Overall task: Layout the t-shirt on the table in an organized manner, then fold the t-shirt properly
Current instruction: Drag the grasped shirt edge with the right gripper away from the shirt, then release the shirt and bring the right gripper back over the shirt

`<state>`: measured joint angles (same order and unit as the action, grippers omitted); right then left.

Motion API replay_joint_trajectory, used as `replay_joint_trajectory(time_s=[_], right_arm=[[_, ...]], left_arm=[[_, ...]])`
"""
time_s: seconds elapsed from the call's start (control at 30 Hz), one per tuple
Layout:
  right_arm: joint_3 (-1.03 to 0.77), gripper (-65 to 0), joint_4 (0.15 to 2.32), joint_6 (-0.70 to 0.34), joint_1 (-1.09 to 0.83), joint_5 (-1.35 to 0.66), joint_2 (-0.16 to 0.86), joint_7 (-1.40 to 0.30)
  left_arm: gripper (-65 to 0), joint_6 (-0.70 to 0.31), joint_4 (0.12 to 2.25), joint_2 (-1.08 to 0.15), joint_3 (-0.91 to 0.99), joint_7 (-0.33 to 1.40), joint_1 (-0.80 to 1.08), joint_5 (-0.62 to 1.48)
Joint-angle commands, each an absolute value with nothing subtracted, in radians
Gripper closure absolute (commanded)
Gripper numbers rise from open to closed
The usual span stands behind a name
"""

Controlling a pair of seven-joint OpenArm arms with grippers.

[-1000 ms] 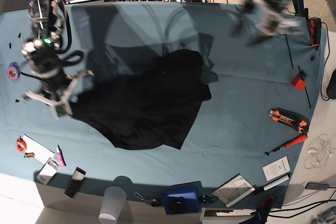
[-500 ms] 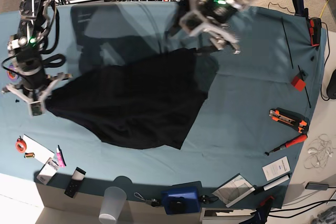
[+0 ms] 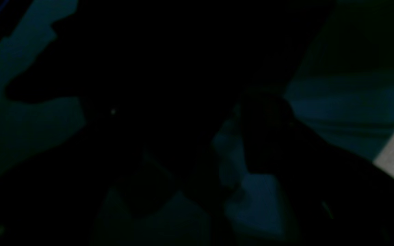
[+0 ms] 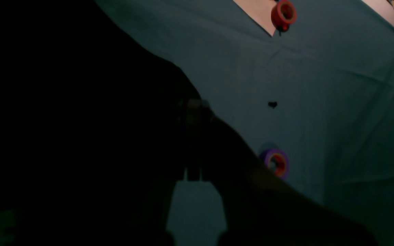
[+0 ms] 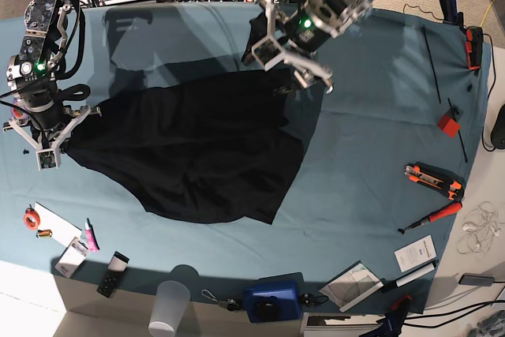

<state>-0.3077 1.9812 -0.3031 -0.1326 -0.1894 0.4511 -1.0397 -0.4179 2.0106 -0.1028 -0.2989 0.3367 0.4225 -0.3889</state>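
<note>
Large black soft-fabric t-shirt spread mid-bench on the teal-clothed bench, long axis left-right; right gripper fingers pinch its left corner; left gripper fingers spread directly above its far edge, nearer that hem.

Black t-shirt spread (creased) on table.

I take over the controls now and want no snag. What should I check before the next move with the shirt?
1. Right gripper shut on the t-shirt corner: ok.
2. Left gripper open above the far edge, holding nothing: ok.
3. T-shirt spread flat: not ok, its right side is bunched.
4. Print side and tag: cannot tell.
5. Table space beside the shirt: ok.
6. Purple tape roll close to the right gripper: not ok.
</note>
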Motion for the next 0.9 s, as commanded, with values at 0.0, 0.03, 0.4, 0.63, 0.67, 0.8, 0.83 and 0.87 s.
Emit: replay_joint_trajectory(time_s=[0.0,0.03,0.4,0.63,0.67,0.8,0.83,0.87], right_arm=[[-0.316,0.0,1.995,-0.295,-0.119,-0.186,0.471,-1.018],[-0.316,0.0,1.995,-0.295,-0.119,-0.187,0.471,-1.018],[-0.316,0.0,1.995,-0.295,-0.119,-0.189,0.471,-1.018],[-0.316,0.0,1.995,-0.348,-0.118,-0.247,0.471,-1.002],[-0.316,0.0,1.995,-0.348,-0.118,-0.246,0.471,-0.984],[-0.316,0.0,1.995,-0.348,-0.089,-0.247,0.471,-0.927],[-0.316,0.0,1.995,-0.349,-0.072,-0.252,0.471,-0.927],[-0.316,0.0,1.995,-0.349,-0.055,-0.257,0.471,-0.926]], left_arm=[[-42.5,-0.411,2.007,-0.100,-0.301,0.316,0.413,-0.383],[-42.5,-0.411,1.986,-0.100,-0.301,0.316,0.403,-0.383],[-35.9,-0.362,1.928,-0.099,-0.301,0.321,0.327,-0.383],[0.0,-0.230,1.928,-0.100,-0.301,0.366,0.315,-0.382],[0.0,-0.198,1.929,-0.100,-0.301,0.392,0.315,-0.383],[0.0,-0.053,1.950,-0.101,-0.298,0.500,0.301,-0.430],[0.0,-0.030,1.965,-0.101,-0.298,0.529,0.295,-0.456],[0.0,-0.013,1.983,-0.104,-0.298,0.558,0.287,-0.480]])
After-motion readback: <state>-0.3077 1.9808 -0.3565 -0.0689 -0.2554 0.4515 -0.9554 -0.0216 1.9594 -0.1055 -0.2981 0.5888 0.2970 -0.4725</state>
